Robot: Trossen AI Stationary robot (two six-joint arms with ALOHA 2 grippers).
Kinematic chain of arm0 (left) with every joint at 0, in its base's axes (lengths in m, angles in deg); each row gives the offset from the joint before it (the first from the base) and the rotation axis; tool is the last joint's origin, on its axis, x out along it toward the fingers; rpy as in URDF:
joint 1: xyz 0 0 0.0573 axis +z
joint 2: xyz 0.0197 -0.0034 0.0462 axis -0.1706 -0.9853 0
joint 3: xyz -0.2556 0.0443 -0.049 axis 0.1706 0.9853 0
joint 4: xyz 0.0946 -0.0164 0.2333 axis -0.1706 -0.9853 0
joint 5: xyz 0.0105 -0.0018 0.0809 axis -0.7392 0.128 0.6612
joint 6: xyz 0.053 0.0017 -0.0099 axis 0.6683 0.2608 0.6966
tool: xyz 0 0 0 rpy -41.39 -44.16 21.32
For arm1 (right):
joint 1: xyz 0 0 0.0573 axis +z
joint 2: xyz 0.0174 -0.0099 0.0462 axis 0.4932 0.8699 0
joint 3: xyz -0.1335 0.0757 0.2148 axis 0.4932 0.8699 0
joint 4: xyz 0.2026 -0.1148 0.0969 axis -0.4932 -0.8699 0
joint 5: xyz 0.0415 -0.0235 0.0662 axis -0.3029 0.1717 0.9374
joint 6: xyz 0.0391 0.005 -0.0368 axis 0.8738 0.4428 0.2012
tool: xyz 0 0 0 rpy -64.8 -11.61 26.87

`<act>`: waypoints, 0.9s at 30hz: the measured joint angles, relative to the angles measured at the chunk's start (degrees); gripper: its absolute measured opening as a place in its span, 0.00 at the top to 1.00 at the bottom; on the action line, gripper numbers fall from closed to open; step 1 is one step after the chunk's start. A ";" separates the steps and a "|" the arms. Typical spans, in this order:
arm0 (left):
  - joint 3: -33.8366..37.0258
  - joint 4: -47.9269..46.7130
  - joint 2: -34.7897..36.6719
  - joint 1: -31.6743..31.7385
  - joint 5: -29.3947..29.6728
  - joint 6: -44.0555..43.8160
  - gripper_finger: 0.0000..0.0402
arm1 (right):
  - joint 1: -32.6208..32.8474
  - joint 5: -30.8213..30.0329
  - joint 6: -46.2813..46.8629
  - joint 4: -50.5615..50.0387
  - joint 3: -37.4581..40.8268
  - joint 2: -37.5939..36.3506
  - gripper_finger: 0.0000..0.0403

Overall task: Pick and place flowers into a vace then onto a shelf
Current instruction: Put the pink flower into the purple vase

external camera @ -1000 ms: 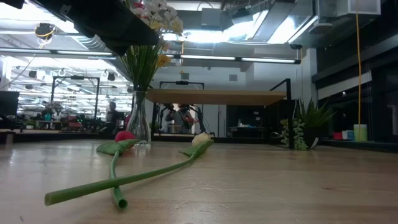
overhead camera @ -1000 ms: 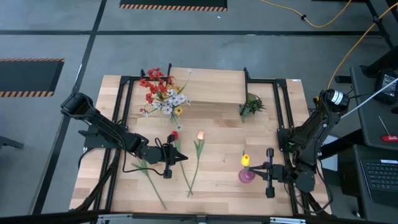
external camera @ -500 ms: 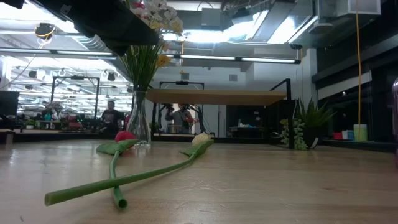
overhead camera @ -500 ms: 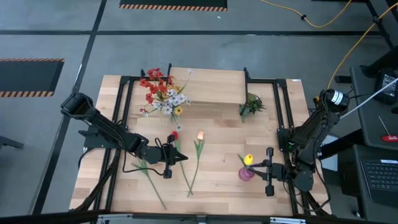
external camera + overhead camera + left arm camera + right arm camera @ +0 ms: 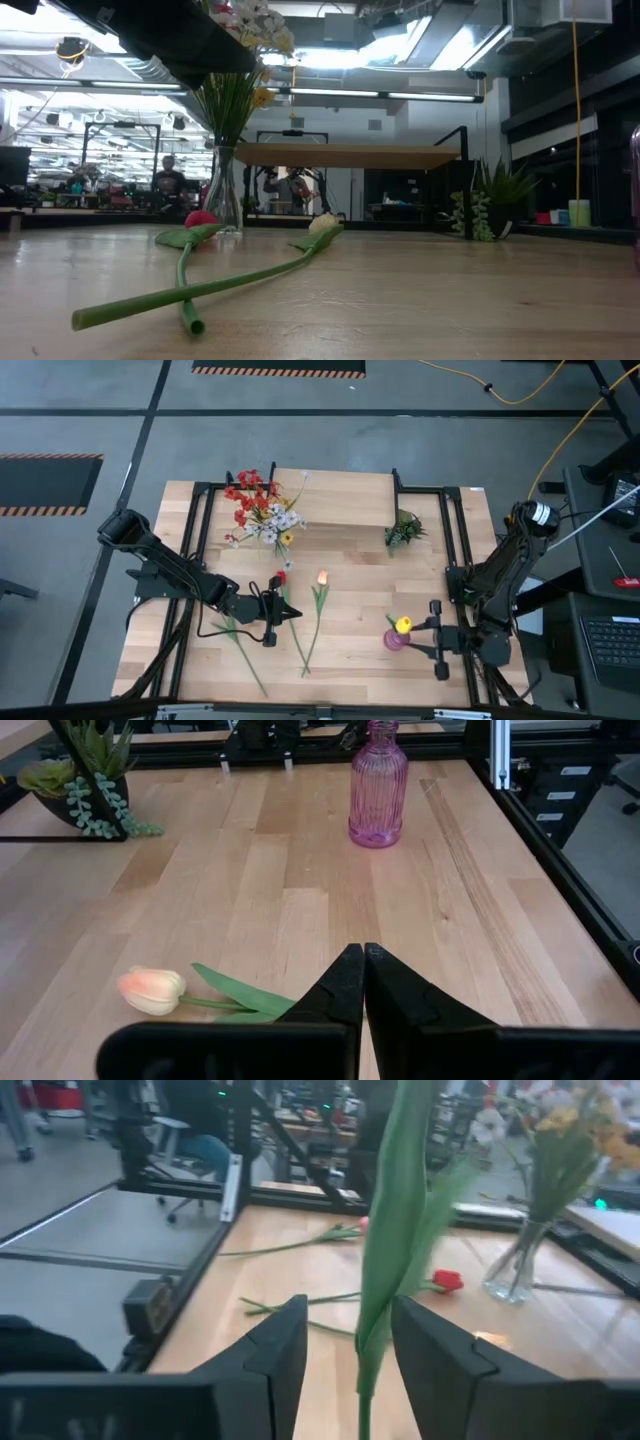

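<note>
A clear glass vase of mixed red, white and yellow sprays stands at the left end of the light wood shelf on black legs; a small potted green plant sits off its right end; a red tulip and an orange tulip lie side by side before the shelf; the ribbed pink glass vase stands near the right front, a yellow tulip above it, the right gripper just to its right; the left gripper is beside the red tulip's stem.

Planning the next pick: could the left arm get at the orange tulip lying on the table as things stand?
Probably yes. The left pincer, shut and empty, sits beside the orange tulip, with nothing between them, and bare table around.
</note>
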 joint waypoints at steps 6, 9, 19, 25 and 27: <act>0.00 0.00 0.00 0.00 0.00 0.00 0.99 | 2.04 0.10 -3.33 -0.08 0.00 -3.47 0.63; 0.00 0.00 0.00 0.00 0.00 0.02 0.98 | 2.30 -1.00 -5.33 -0.11 0.00 -4.93 0.63; 0.00 0.77 0.00 0.00 -0.03 0.15 0.98 | 2.30 -6.66 -16.82 6.44 0.00 -11.82 0.66; -0.02 2.89 0.00 -0.06 -0.02 0.22 1.00 | 1.95 -9.69 -32.37 17.28 0.00 -16.32 0.82; -0.02 2.91 0.00 -0.41 0.02 0.23 1.00 | 1.29 -9.70 -34.43 17.82 0.00 -17.55 0.90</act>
